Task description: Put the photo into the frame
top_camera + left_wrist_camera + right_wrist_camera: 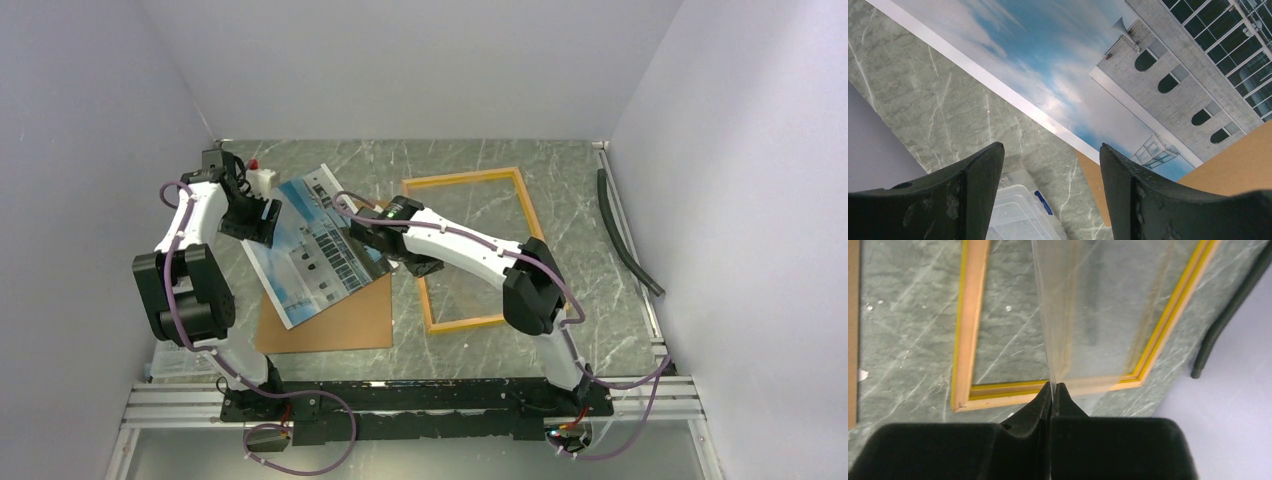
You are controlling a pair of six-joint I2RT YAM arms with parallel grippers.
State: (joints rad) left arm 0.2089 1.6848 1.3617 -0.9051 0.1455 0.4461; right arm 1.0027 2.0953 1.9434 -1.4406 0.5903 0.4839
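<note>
The left jaws stand wide apart with nothing between them, and the large rectangular paper print of a white building under blue sky [312,250] passes ahead of their tips, its white-bordered edge not touching them. It slants above a plain brown backing board [340,315] on the green marbled table [450,350]. The right jaws are pressed together on a clear plastic sheet, the sheet standing edge-on out of their tips, and past those tips the thin yellow-orange rectangular picture frame [460,180] lies flat.
</note>
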